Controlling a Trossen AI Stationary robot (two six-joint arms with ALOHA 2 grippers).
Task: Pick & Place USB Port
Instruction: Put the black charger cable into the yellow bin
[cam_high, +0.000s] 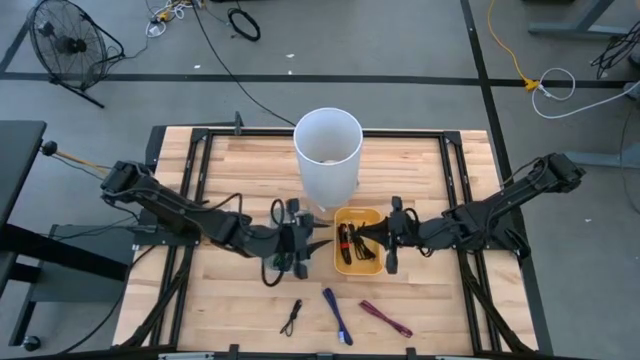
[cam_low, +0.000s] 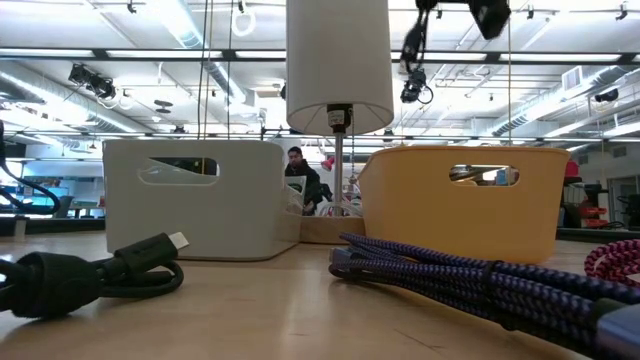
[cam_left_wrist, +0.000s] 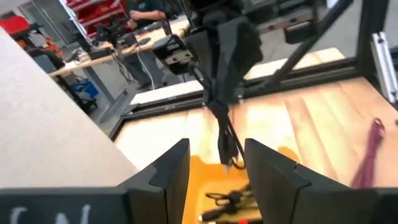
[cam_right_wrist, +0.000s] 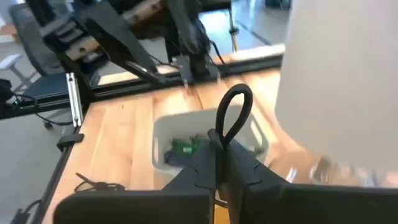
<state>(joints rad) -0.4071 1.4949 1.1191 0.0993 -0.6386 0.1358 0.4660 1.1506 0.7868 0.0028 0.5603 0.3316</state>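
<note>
High view: right pincer (cam_high: 383, 236), closed on a black cable (cam_right_wrist: 231, 117), above the yellow bin (cam_high: 367, 267); left pincer (cam_high: 318, 240) open beside it.

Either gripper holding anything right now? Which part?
Right gripper is shut on a thin black cable, pinched at the base of its loop, over the yellow bin. Left gripper is open, holding nothing.
</note>
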